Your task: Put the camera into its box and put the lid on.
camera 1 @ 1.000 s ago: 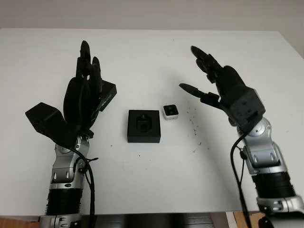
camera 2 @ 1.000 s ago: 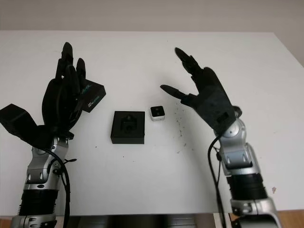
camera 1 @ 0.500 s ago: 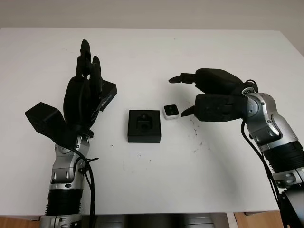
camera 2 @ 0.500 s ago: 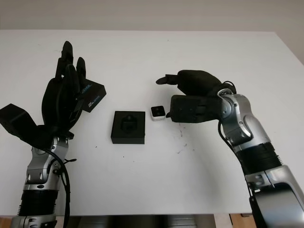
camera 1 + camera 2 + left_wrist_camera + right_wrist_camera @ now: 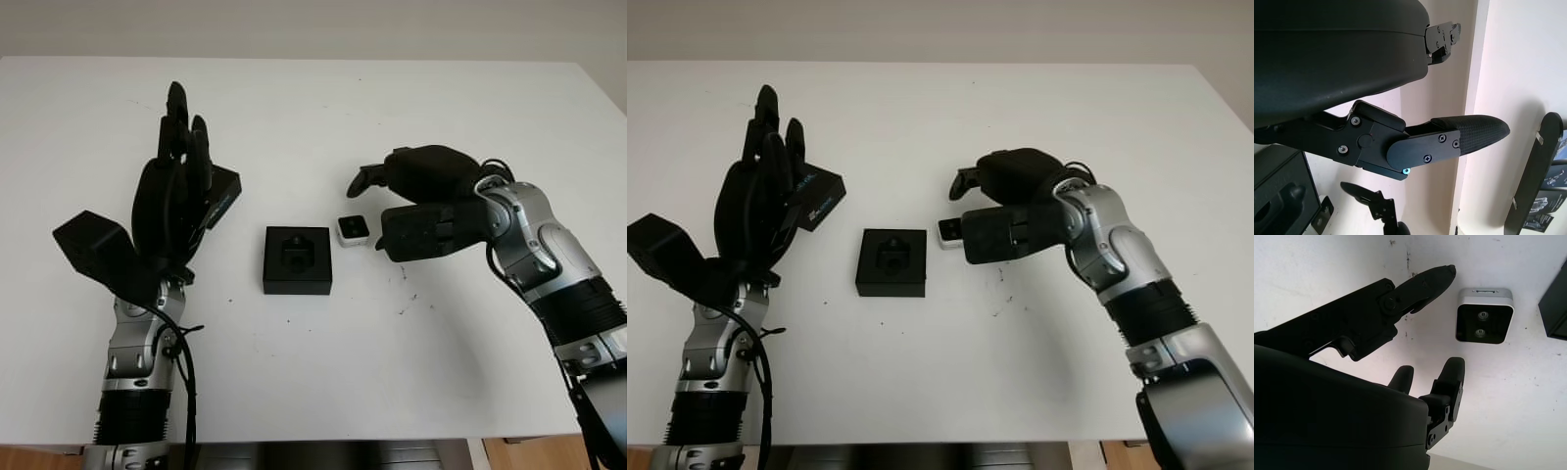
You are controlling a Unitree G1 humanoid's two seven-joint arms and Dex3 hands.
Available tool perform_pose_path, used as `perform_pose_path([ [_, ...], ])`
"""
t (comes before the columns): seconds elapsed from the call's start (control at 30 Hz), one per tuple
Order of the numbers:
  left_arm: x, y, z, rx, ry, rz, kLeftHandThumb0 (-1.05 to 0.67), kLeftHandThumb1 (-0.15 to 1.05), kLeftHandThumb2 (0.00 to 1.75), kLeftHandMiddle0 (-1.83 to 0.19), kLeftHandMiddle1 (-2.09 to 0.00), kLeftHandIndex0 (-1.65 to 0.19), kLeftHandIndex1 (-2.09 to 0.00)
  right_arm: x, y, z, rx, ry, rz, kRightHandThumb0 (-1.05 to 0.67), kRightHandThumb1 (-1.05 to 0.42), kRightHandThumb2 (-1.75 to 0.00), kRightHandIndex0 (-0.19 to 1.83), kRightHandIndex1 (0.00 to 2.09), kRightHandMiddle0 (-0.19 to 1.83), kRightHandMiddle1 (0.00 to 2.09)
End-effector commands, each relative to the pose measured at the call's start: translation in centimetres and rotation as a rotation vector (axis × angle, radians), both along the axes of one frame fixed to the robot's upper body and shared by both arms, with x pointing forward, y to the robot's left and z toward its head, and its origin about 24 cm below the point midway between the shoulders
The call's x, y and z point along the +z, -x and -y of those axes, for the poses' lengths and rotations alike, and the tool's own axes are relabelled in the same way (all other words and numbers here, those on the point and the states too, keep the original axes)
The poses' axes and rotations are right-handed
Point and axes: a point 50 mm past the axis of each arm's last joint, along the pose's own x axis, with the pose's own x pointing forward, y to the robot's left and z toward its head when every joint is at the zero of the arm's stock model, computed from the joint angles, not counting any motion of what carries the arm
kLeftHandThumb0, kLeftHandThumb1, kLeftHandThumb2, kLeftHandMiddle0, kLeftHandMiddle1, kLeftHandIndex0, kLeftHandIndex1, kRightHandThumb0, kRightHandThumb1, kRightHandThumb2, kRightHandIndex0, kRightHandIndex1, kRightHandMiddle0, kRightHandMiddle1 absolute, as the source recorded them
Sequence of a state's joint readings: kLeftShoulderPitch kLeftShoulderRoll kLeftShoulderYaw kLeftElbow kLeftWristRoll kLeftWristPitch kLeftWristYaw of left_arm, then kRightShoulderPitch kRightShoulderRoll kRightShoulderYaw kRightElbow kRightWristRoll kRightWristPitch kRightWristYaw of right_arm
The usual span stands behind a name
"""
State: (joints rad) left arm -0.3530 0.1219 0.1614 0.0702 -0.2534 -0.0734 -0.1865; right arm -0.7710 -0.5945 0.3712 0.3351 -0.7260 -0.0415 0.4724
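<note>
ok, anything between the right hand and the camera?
Nothing. Right wrist view shows bare white table between the open right hand and the camera; its fingers flank it without touching.

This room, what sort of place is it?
Likely a robot test bench: a plain white table against a wall with a leaflet rack, holding just a small camera, its open black box and lid.

Black 3-finger hands, silver jointed forearms, black cables, visible screws
</note>
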Motion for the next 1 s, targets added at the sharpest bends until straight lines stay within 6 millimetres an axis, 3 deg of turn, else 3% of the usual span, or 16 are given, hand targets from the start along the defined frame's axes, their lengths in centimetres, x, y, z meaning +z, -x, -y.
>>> perform_pose_path([
  [0.0,0.2,-0.1,0.1,-0.005,0.003,0.007,-0.79,1.05,0.58,0.19,0.0,0.19,0.0,0.8,0.2,-0.4,0.023,0.018,0.041,-0.67,-0.83,-0.06,-0.15,1.4,0.06,1.15],
  [0.13,0.2,0.0,0.1,-0.001,-0.001,0.009,-0.8,1.05,0.58,0.19,0.0,0.19,0.0,0.3,0.5,-0.2,0.039,0.038,0.084,-0.74,-0.85,-0.05,-0.04,1.15,0.04,1.18],
  [0.23,0.2,0.0,0.1,-0.002,-0.002,0.009,-0.79,1.05,0.59,0.19,0.0,0.19,0.0,-0.2,0.7,0.0,0.041,-0.003,0.094,-0.74,-0.85,-0.05,-0.03,1.09,0.02,1.22],
  [0.37,0.2,0.0,0.1,-0.002,0.002,0.01,-0.79,1.05,0.59,0.19,0.0,0.19,0.0,-1.2,1.1,0.3,0.033,-0.101,0.101,-0.71,-0.87,-0.06,0.07,0.37,-0.15,1.36],
  [0.43,0.1,0.0,0.1,-0.002,0.004,0.009,-0.79,1.05,0.59,0.19,0.0,0.19,0.0,-1.7,1.3,0.4,0.029,-0.146,0.123,-0.7,-0.88,-0.06,0.09,0.22,-0.18,1.36],
  [0.6,0.1,0.0,0.0,0.001,0.005,0.007,-0.79,1.05,0.58,0.19,0.0,0.19,0.0,-2.9,1.7,0.6,0.038,-0.252,0.207,-0.72,-0.89,-0.06,0.13,0.15,-0.18,1.37],
  [0.97,0.1,0.0,-0.1,0.006,0.003,0.006,-0.8,1.05,0.57,0.19,0.0,0.19,0.0,-4.5,1.7,0.6,0.004,-0.296,0.197,-0.7,-0.91,-0.05,0.1,0.09,-0.19,1.27],
])
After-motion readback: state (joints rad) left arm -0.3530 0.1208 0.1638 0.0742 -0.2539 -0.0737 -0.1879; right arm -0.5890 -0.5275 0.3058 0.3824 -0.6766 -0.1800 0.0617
